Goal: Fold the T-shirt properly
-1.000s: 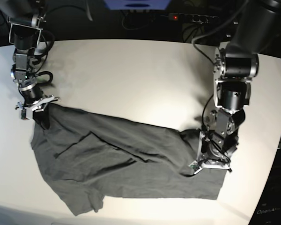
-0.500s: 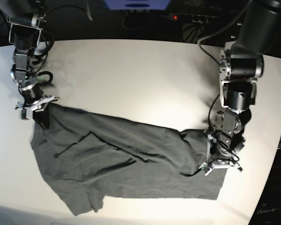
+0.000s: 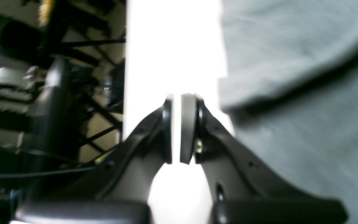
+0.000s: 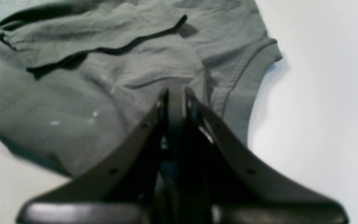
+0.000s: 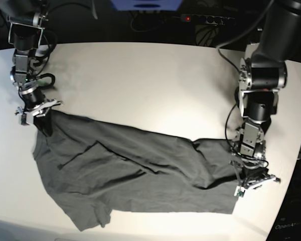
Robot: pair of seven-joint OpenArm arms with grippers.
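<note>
The dark grey T-shirt (image 5: 130, 160) lies spread and wrinkled across the front of the white table (image 5: 140, 80). My right gripper (image 5: 41, 125), at the left of the base view, is shut on the T-shirt's upper left corner. In the right wrist view its tips (image 4: 174, 91) pinch the cloth (image 4: 104, 77) near a hemmed edge. My left gripper (image 5: 251, 190) sits on bare table just off the T-shirt's right edge. In the left wrist view it (image 3: 176, 99) has its pads almost touching with nothing between them. The cloth (image 3: 291, 62) lies to their right.
The table's right edge runs close beside my left gripper, with dark frame parts (image 3: 57, 109) beyond it. A power strip (image 5: 205, 19) and cables lie behind the table's far edge. The T-shirt's lower hem is near the front edge.
My left gripper has moved right and toward the front, off the T-shirt's right end onto bare table. The cloth there still has a raised fold. My right gripper has stayed on its corner.
</note>
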